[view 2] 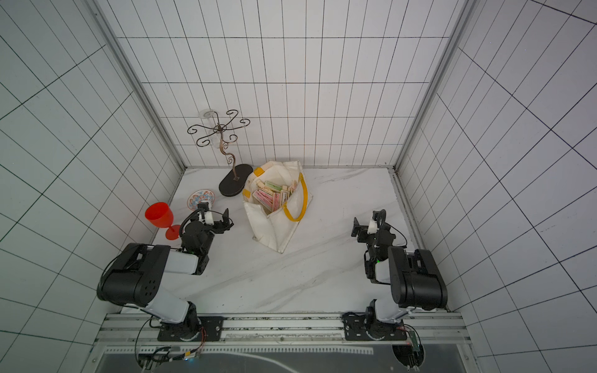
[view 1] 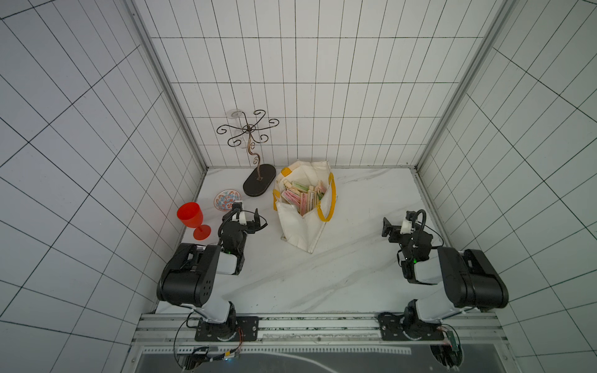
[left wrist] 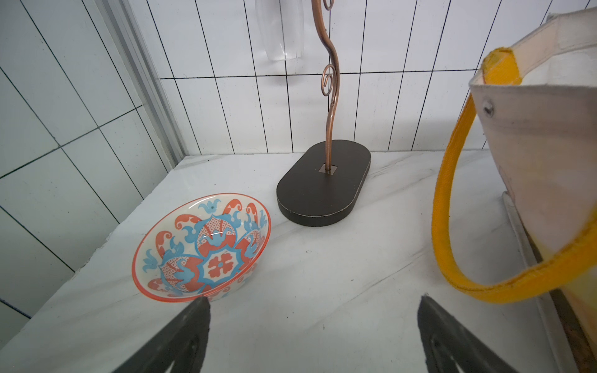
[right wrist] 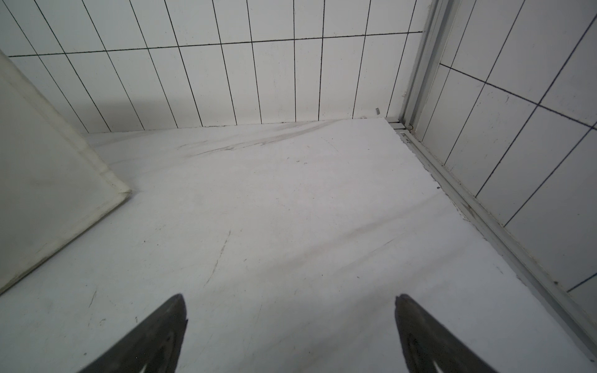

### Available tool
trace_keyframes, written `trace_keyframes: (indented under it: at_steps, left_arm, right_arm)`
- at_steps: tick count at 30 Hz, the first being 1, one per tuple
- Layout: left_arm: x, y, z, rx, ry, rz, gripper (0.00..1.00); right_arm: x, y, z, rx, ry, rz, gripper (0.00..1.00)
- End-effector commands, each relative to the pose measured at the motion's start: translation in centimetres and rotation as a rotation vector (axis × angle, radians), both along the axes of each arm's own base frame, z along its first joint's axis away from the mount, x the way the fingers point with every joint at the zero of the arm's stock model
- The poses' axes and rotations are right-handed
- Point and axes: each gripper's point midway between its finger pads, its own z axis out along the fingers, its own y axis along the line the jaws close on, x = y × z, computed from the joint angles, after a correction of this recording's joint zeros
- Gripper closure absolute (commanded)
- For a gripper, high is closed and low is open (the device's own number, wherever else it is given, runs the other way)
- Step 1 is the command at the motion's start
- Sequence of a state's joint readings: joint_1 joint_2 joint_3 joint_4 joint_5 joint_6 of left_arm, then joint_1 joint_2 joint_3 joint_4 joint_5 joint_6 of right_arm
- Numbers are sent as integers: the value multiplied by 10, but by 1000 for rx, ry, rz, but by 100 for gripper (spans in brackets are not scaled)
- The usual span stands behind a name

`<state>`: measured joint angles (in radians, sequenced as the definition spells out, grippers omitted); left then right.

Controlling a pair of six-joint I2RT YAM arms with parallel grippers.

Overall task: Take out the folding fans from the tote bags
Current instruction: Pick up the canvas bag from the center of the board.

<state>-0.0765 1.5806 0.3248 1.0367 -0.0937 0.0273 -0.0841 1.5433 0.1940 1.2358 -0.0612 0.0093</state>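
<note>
At the desk (view 1: 355,274) rear, middle: tote bag (view 1: 300,226) standing, mouth open, yellow handles hanging outside.
Contents: folding fans (view 1: 298,197) packed inside the bag, ends showing at its mouth.
Left jaws: wide apart, empty, between patterned bowl (left wrist: 200,248) and bag.
Right jaws: wide apart, empty, over bare desk, well apart from bag.

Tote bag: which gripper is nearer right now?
Left. The left gripper sits just beside the tote bag; the right gripper is clearly farther off on its opposite side.
</note>
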Motion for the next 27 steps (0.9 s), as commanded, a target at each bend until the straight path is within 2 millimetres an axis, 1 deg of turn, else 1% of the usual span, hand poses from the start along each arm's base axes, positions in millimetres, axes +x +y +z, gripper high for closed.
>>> trace_keyframes:
  at_steps: [1,9,10,12,13,15,18,21,24,27]
  left_arm:
    - [5,2,8,8,-33,10,3]
    - [4,4,8,5,-33,19,3]
    - [4,6,11,0,-40,29,3]
    - [5,8,15,-10,-31,38,3]
    - [5,9,18,-11,-30,41,3]
    - [3,9,24,-9,-29,41,3]
    - [-1,13,37,-14,-52,62,3]
    - [-6,17,53,-25,-73,84,3]
    - [-10,19,73,-76,-97,105,3]
    - [-10,22,88,-160,-88,133,3]
  right_arm:
    - [17,0,28,-22,-86,3,0]
    - [18,0,28,-24,-84,-2,0]
    - [19,0,26,-25,-72,-2,0]
    - [20,-2,29,-17,-81,-13,0]
    - [22,-5,28,-17,-52,-32,0]
    - [29,-7,33,-13,-23,-37,0]
    - [33,-9,40,-11,-14,-51,0]
    - [30,-18,50,0,-28,-105,0]
    - [26,-23,69,25,-68,-142,0]
    - [24,-27,87,60,-78,-173,0]
